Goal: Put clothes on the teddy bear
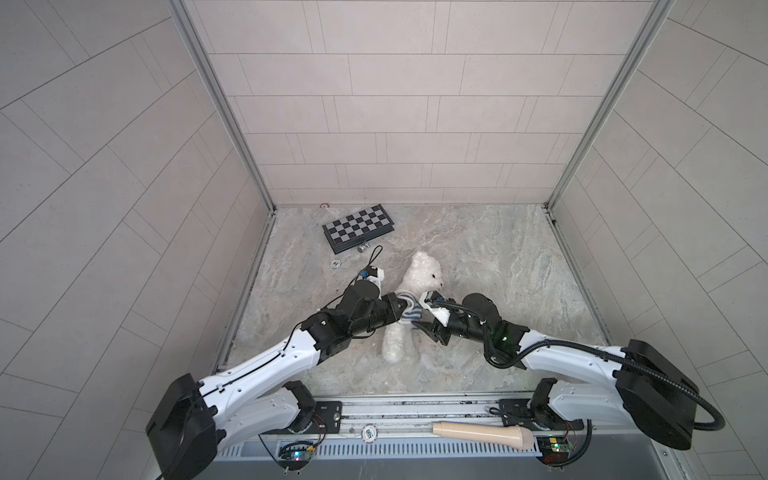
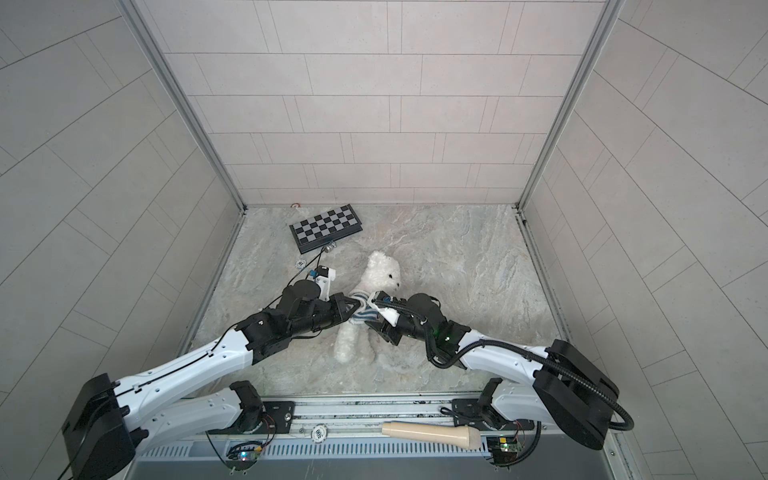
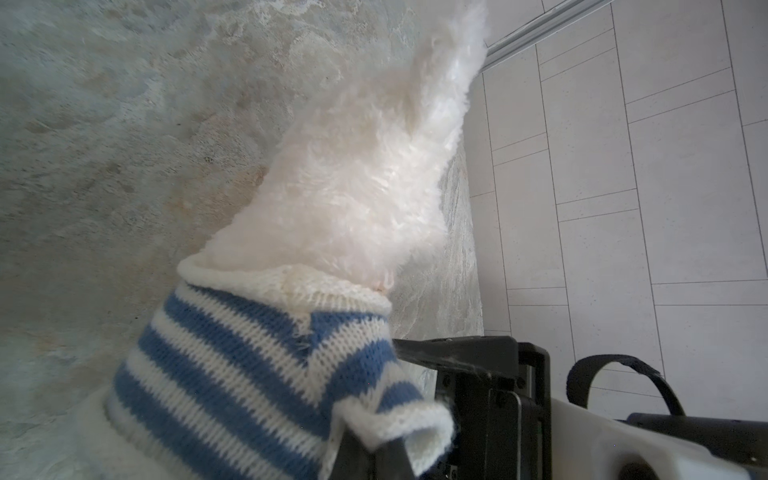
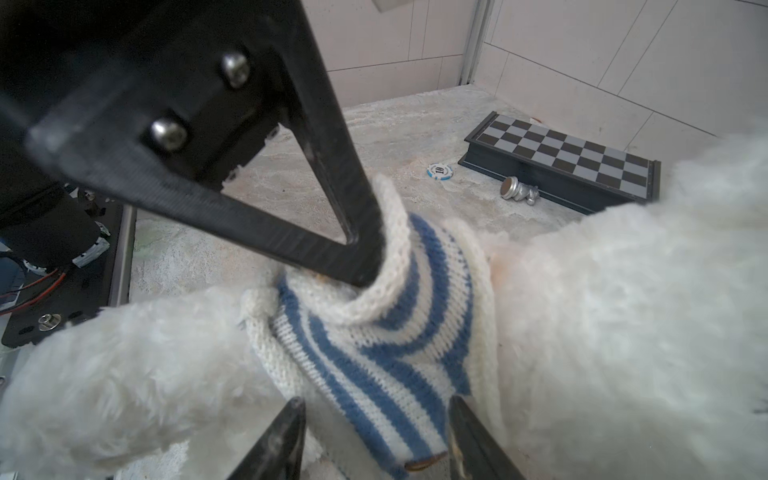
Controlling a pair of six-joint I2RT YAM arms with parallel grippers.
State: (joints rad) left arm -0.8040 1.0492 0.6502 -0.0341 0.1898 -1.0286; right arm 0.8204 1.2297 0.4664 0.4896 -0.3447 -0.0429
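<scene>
Chip point(image 4: 439, 171) "10" left of teddy bear point(image 4: 623, 311)

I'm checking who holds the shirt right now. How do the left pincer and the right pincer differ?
The left pincer is shut, the right pincer open with fingers apart. The left pincer pinches the white sleeve cuff of the striped shirt; the right pincer straddles the shirt's lower edge without clamping it. Both are black and work at the torso of the teddy bear.

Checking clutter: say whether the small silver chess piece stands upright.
No; the silver chess piece lies tipped over beside the folded black-and-grey chessboard.
</scene>
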